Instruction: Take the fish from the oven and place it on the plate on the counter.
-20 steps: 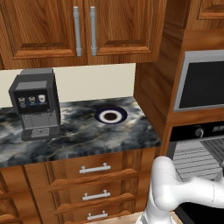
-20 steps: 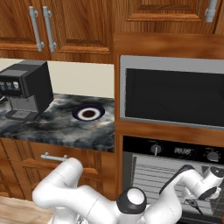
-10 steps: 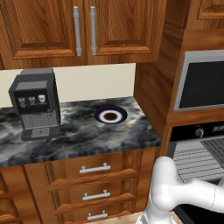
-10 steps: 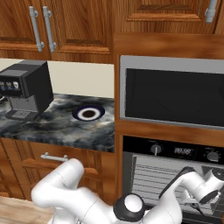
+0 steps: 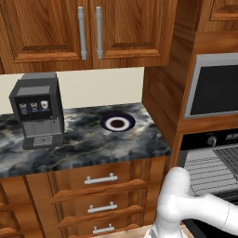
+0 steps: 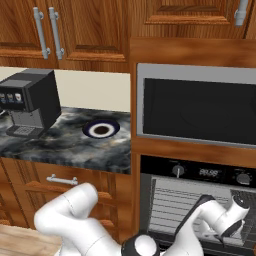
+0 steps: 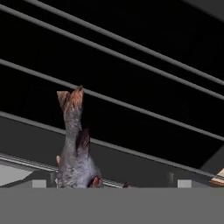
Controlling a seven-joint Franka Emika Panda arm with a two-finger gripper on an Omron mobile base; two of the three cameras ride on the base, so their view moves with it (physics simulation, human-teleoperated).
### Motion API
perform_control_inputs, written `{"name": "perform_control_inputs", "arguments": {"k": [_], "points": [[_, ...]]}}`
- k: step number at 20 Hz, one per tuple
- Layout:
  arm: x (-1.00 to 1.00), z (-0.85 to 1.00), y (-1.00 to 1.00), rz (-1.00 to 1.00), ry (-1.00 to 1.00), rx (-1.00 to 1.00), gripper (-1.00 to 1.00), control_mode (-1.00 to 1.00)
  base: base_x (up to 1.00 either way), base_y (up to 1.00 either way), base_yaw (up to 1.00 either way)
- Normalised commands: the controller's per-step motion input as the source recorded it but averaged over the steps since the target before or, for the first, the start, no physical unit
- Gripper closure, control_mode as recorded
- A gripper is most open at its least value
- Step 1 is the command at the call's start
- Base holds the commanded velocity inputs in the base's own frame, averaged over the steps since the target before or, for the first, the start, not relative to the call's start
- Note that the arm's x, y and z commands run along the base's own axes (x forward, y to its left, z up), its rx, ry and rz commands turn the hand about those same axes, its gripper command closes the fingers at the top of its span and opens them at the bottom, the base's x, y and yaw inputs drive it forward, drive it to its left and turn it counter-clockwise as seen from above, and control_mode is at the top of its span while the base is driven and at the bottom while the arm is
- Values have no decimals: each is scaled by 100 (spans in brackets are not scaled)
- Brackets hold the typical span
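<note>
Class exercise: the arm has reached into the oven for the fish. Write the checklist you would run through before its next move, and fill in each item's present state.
1. Gripper open, nothing held: ok.
2. Fish ahead of the hand, lying on the wire rack: ok.
3. Fish sitting between the fingertips: ok, they show low in the hand view.
4. Oven open, arm reaching inside: ok.
5. Plate bare on the counter: ok.
6. Coffee machine standing apart from the plate: ok.

Your two base views look forward and down from behind the arm, left and right, sharing the counter (image 5: 93, 144), plate (image 5: 117, 123) and oven (image 6: 200, 200). Your hand view sits close inside, facing the wire racks (image 7: 131, 105).
</note>
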Motion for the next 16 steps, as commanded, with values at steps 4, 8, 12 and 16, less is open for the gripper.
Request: {"name": "perform_control_inputs", "arguments": {"k": [4, 8, 12, 16], "points": [[-1, -11, 12, 0, -1, -9, -100, -100, 0, 0, 0], [-6, -33, 6, 0, 0, -9, -100, -100, 0, 0, 0], [-7, -40, 1, 0, 0, -5, -100, -100, 0, 0, 0], [-4, -34, 10, -1, 0, 0, -100, -100, 0, 0, 0]]}}
